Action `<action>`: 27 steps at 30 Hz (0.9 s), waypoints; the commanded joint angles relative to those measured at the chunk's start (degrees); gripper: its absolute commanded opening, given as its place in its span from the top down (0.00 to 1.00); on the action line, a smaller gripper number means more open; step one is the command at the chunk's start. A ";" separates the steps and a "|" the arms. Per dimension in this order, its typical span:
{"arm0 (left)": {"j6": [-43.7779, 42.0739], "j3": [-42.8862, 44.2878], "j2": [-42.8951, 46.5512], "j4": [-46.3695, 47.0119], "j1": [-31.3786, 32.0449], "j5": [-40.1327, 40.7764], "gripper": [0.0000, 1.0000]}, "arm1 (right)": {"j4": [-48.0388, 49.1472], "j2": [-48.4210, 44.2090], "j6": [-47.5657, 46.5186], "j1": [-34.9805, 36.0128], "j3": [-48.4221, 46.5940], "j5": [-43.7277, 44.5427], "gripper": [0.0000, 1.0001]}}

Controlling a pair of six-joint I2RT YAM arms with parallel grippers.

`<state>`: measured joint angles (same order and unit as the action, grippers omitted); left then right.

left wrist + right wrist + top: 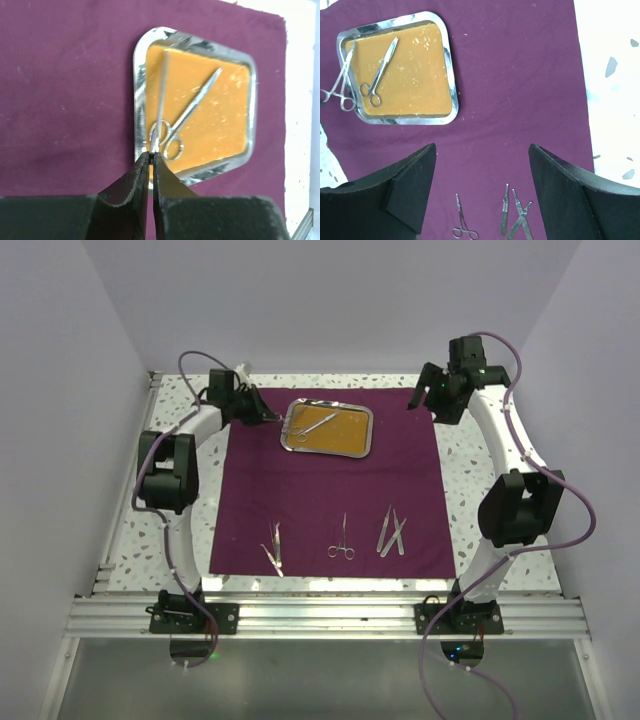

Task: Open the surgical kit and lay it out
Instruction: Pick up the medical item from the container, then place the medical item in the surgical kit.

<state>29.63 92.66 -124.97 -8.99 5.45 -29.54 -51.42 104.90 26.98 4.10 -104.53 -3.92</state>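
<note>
My left gripper (pixel 151 156) is clamped on forceps (pixel 162 90) at the tray (pixel 253 100) rim (right gripper (pixel 481 147) stands apart); next I must lift them clear.

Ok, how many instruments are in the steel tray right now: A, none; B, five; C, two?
C: the steel tray holds two, the scissors lying on the orange liner and the forceps along one edge with its handles over the rim.
</note>
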 commanded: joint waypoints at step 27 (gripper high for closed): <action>41.64 -37.74 54.13 -0.54 38.96 49.94 1.00 | -4.39 -22.36 14.41 0.38 16.18 -2.31 0.22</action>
<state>58.89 54.39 -74.06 -6.20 36.56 -1.83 -53.82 85.56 37.15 4.12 -91.72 -5.30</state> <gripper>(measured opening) 0.047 0.782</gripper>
